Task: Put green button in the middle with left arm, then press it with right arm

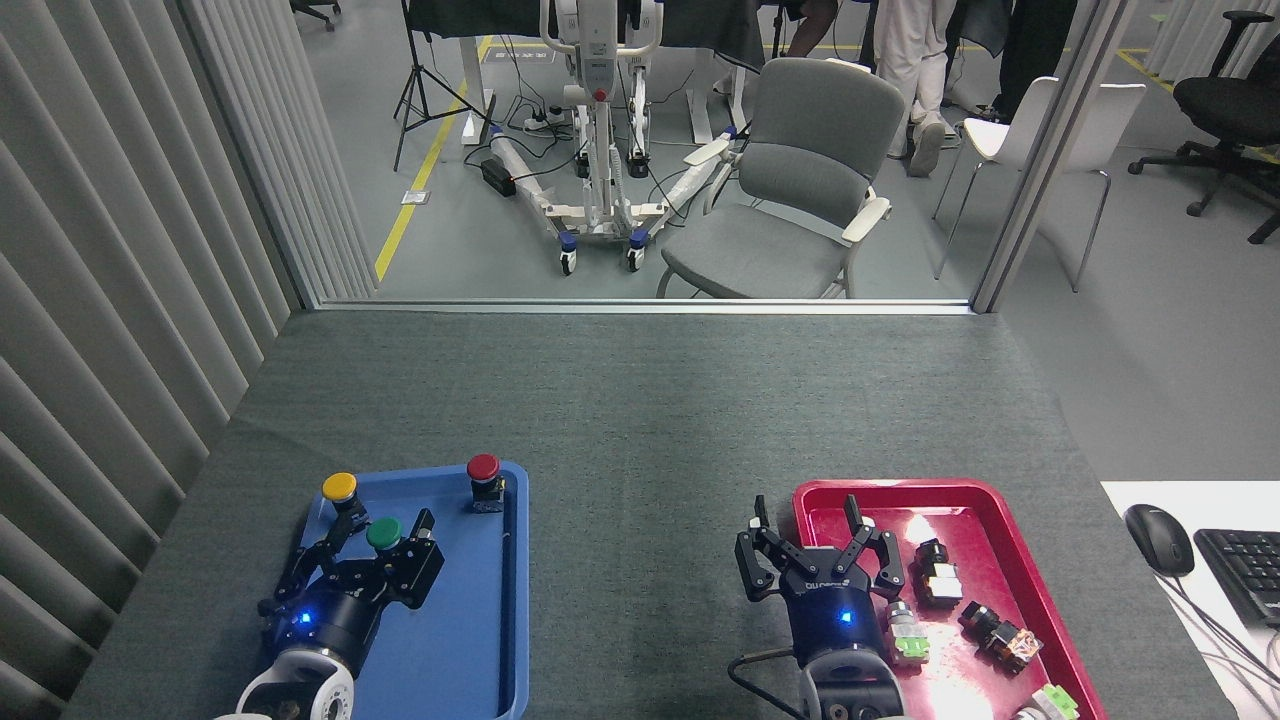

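The green button (384,533) is seen standing upright in the blue tray (480,640), cap upward, with the left tool (378,545) spread wide around it; one finger is set to its left and one to its right, though contact cannot be told from this view; nothing is yet held. The left tool is by far the nearer; the right tool (812,540) is held well apart, over the near-left edge of the red tray (1010,590), its fingers also spread wide and holding nothing. The button's axis is vertical, so a grasp across the body below the cap is judged fitting. The middle (650,520) lies to the right of the button, past the blue tray's raised right rim, which must be cleared by a lift; the yellow button (340,488) is just beside the left tool's far-left finger, and the red button (484,470) stands near the tray's far right corner; the worktop between the trays is seen bare and roomy.
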Available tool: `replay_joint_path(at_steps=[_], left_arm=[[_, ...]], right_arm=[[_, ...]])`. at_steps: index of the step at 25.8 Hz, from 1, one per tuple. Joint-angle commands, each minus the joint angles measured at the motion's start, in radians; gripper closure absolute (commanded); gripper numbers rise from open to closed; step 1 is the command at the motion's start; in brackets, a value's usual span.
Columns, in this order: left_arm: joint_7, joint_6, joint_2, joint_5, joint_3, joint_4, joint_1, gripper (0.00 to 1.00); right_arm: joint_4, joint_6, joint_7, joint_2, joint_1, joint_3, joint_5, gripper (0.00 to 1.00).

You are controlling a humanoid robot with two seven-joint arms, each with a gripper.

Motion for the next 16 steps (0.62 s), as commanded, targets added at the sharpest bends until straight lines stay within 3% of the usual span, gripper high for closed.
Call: replay_joint_path(at_steps=[1,16], left_arm=[[-0.001,0.0,0.0,0.0,0.0,-0.002,0.0,0.0],[-0.005,-0.002,-0.003,-0.008,0.0,-0.016,0.004,0.0]], right_arm=[[0.0,0.002,-0.004,0.003,0.0,0.0,0.001,0.0],[0.0,-0.001,-0.012,0.009,0.003,-0.002,0.001,0.0]])
